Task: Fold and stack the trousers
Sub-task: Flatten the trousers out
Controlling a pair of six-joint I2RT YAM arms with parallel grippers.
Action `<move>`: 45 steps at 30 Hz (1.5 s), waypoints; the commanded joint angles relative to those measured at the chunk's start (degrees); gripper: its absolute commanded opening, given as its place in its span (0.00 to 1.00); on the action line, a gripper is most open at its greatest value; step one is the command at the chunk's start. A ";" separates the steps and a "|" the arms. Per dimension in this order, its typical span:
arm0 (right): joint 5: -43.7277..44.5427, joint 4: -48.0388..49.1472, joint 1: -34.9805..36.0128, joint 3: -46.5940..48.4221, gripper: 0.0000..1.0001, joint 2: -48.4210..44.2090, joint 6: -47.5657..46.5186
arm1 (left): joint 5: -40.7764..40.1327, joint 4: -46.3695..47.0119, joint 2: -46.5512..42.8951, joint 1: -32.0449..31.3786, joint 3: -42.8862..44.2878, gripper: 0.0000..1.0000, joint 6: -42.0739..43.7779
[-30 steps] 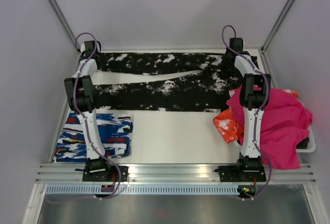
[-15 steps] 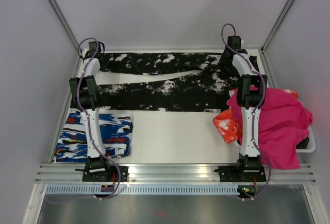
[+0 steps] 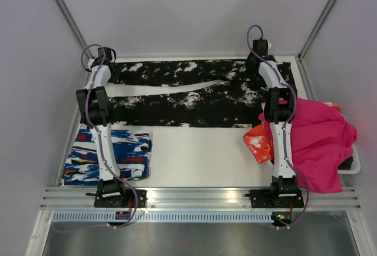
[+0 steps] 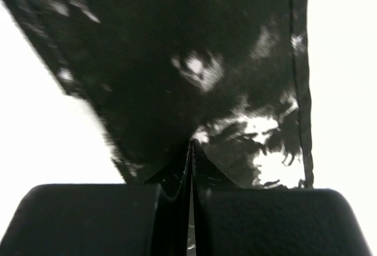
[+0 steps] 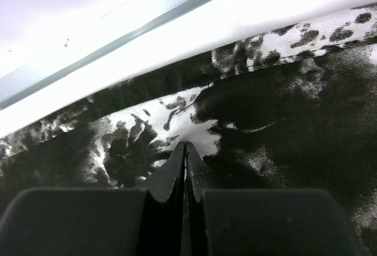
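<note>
Left gripper and right gripper, jaws closed, pinch the trousers at the far edge; seemingly shallow bites mean we risk slippage.

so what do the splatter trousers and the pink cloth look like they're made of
The trousers: thin matte woven fabric, perhaps cotton; they lie flat, with a stitched edge visible. The pink cloth: soft matte fabric, likely knit; it drapes in loose folds.

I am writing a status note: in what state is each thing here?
trousers: unfolded, spread flat, legs apart.
left pincer: shut on the far leg's end.
right pincer: shut on the waist end.
blue garment: folded, flat.
magenta cloth: crumpled, unfolded.
orange cloth: crumpled.
</note>
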 commanded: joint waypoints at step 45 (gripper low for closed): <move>5.34 -9.64 -7.58 -2.55 0.36 -1.83 -11.67 | -1.16 -0.19 -8.52 -6.77 -0.82 0.31 40.50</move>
